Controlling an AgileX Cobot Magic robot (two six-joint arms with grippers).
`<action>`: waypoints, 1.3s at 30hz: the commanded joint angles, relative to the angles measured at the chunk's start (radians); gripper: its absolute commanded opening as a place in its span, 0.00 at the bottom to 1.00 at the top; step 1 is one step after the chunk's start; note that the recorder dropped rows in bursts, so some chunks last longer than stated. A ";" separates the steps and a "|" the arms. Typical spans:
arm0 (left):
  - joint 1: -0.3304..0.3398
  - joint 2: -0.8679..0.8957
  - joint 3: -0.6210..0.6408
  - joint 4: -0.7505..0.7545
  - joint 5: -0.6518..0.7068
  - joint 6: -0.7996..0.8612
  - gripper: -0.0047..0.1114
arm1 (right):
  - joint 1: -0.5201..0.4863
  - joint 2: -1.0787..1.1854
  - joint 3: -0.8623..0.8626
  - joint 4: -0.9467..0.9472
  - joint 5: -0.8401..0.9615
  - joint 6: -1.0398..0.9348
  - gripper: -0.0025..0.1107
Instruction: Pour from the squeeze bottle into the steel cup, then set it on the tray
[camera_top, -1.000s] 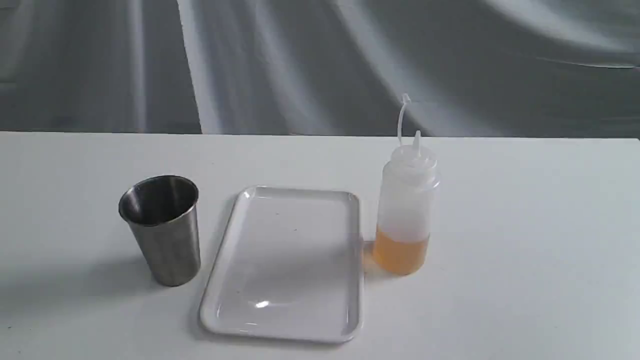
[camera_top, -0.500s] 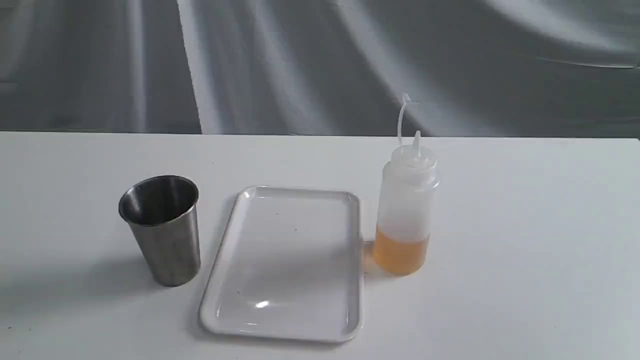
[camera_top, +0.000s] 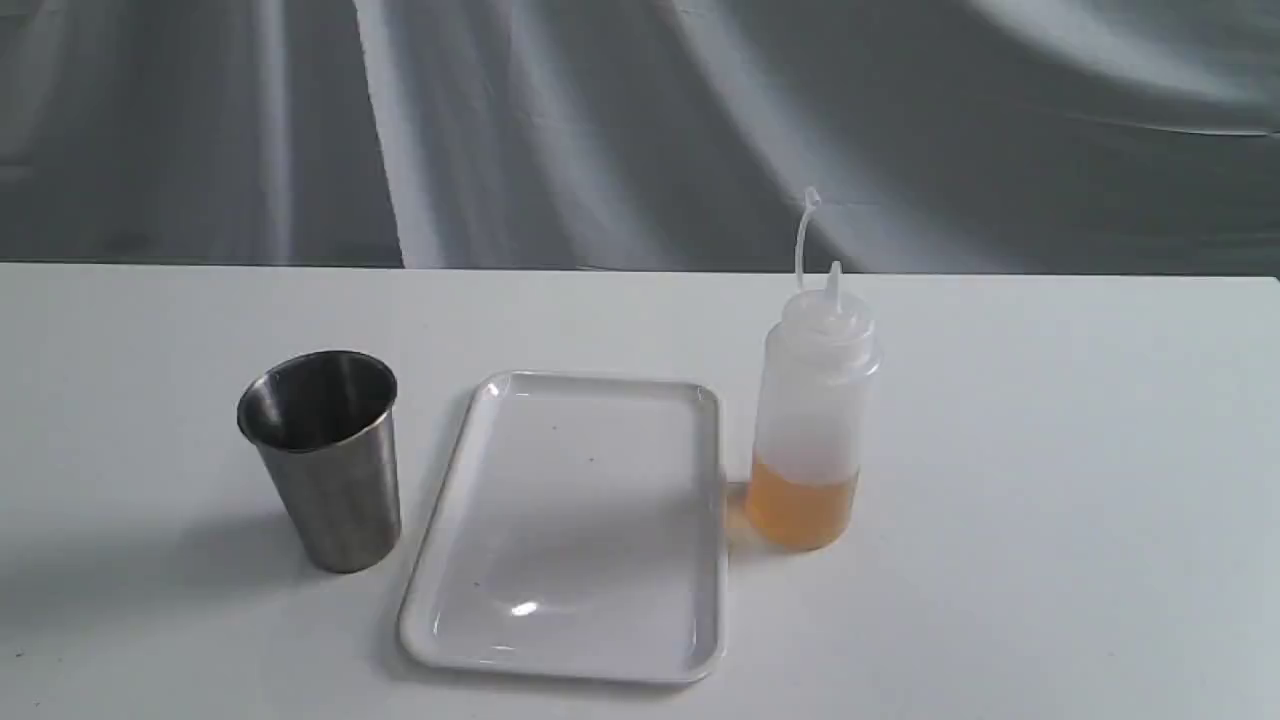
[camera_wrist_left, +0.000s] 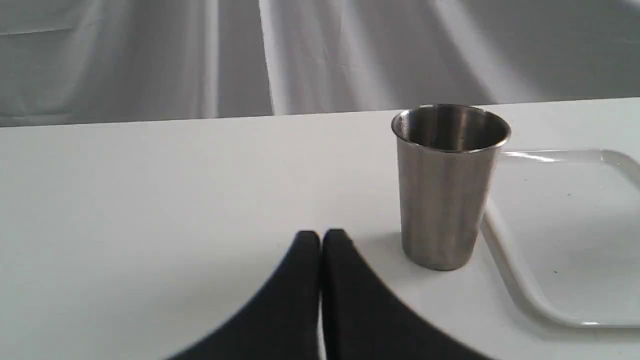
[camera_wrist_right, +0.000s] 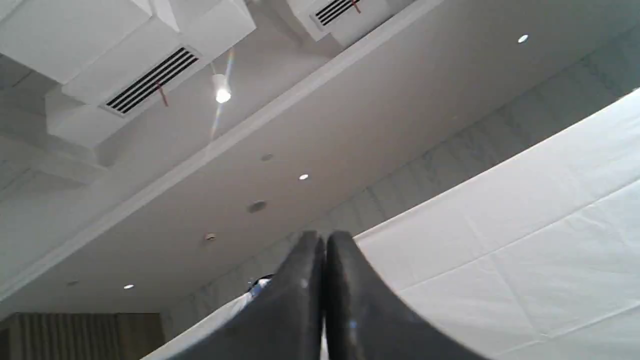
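On the white table (camera_top: 1050, 500) nothing has moved: the cup (camera_top: 325, 470) stands left of the tray (camera_top: 560, 676), the bottle (camera_top: 812, 420) just right of it. The left gripper (camera_wrist_left: 320, 237) and right gripper (camera_wrist_right: 324, 237) are pressed closed, holding nothing. The job has not started.

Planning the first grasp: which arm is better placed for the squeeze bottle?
Probably the right. The squeeze bottle stands right of the tray, on that arm's side. The left gripper faces the steel cup, left of the tray. The right gripper points at the ceiling, though.
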 joint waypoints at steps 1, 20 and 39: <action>0.002 -0.003 0.004 -0.001 -0.008 -0.005 0.04 | 0.002 0.050 -0.064 -0.016 0.114 -0.043 0.02; 0.002 -0.003 0.004 -0.001 -0.008 -0.003 0.04 | 0.119 0.265 -0.164 0.820 0.514 -1.135 0.02; 0.002 -0.003 0.004 -0.001 -0.008 -0.002 0.04 | 0.168 0.370 -0.164 1.264 0.704 -1.794 0.02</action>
